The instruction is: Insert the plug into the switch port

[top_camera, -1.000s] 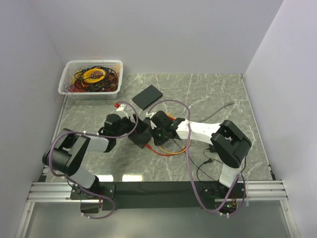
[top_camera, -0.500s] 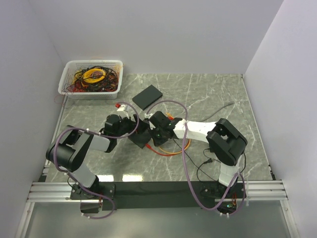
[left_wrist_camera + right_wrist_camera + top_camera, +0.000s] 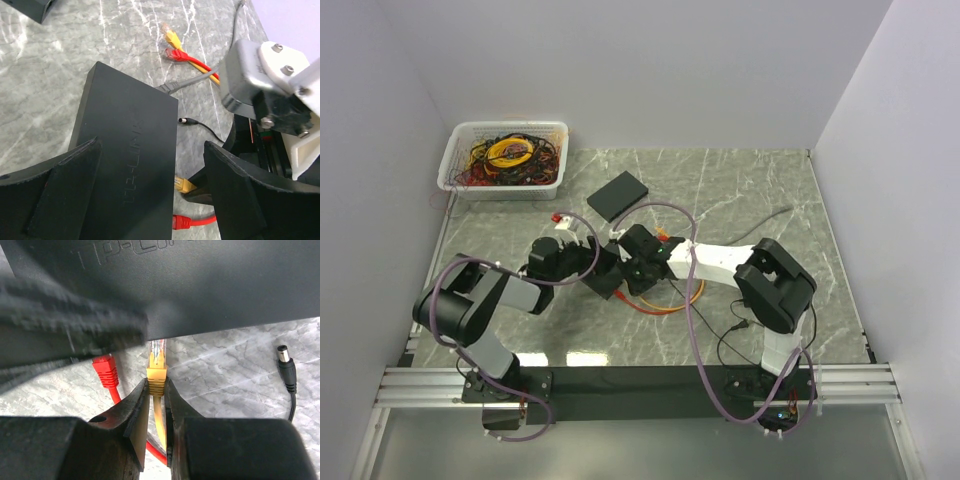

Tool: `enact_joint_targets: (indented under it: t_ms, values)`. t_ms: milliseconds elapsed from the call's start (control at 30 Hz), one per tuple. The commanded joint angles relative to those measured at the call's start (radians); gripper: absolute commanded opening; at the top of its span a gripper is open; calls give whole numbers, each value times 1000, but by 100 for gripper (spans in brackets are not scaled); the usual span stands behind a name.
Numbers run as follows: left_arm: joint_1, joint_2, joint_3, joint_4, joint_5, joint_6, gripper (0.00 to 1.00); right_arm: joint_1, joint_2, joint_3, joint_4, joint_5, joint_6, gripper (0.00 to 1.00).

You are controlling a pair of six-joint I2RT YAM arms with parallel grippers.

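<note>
Near the middle of the tabletop (image 3: 750, 190), the left gripper (image 3: 152, 146) straddles the switch (image 3: 125, 120) with its jaws wide and not clamping it, so a push could slide the switch away. The yellow plug (image 3: 156, 371), pinched tight in the right gripper (image 3: 156, 390), has its clear tip at the switch's edge. If it sits off line with the port, it would likely jam against the housing.

Robotics test cell in a laboratory setting. Evidence: plain white panel walls (image 3: 620, 70) enclose a marble-pattern tabletop (image 3: 740, 190) on three sides. A left arm (image 3: 470, 305) and a right arm (image 3: 775, 285) are bolted to aluminium rails (image 3: 620, 385) at its near edge, with purple cables (image 3: 698, 330) looping off them. A white basket (image 3: 500, 188) in the far left corner holds tangled patch cords (image 3: 510, 152). A network switch (image 3: 125, 130) lies mid-table.
</note>
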Motion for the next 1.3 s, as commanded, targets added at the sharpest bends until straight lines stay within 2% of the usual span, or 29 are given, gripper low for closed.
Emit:
enact_joint_targets:
  t_ms: [0,767,933,1033,1200,1267]
  values:
    - [5,39,-17,68,45,7,89,10,19,54,-17,7,-14,0]
    - [3,73,-26,65,13,27,84,17,-41,66,-7,73,2,0]
    - [3,-14,-63,65,-58,12,92,16,-42,63,-4,84,6,0]
    - [3,-99,-74,3,-134,27,95,17,-33,63,-3,76,7,0]
    - [3,-223,-68,-122,-276,61,94,17,-36,45,14,68,9,0]
    - [3,-210,-57,-125,-277,69,93,17,-39,42,20,67,12,0]
